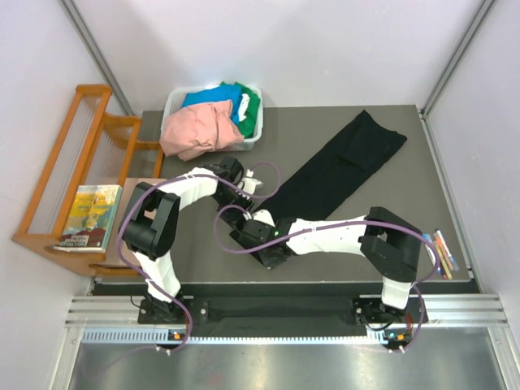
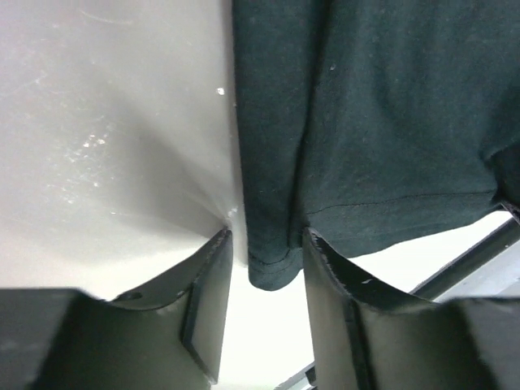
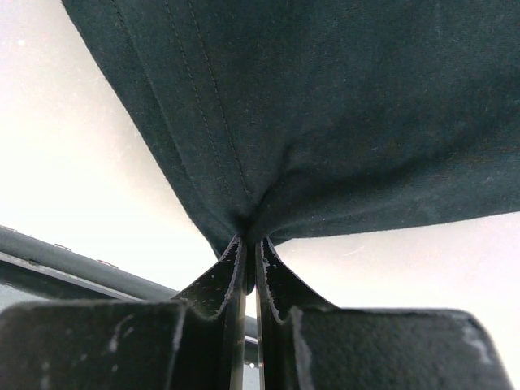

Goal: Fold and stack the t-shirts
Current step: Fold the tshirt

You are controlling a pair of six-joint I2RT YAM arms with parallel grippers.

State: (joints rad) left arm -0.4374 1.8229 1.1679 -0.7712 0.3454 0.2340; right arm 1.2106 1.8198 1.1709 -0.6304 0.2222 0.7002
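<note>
The black t-shirt lies as a long folded strip running diagonally from the table's back right toward its middle. My right gripper is at the strip's near end; in the right wrist view it is shut on a stitched hem of the black shirt, which bunches at the fingertips. My left gripper is at the strip's left edge; in the left wrist view it is open, with a corner of the black shirt hanging between the fingers, not clamped. Salmon-pink, blue and green shirts sit in the bin.
The white plastic bin stands at the table's back left corner. A wooden rack with a book stands left of the table. Pens lie at the right edge. The grey table has bare surface at the right front.
</note>
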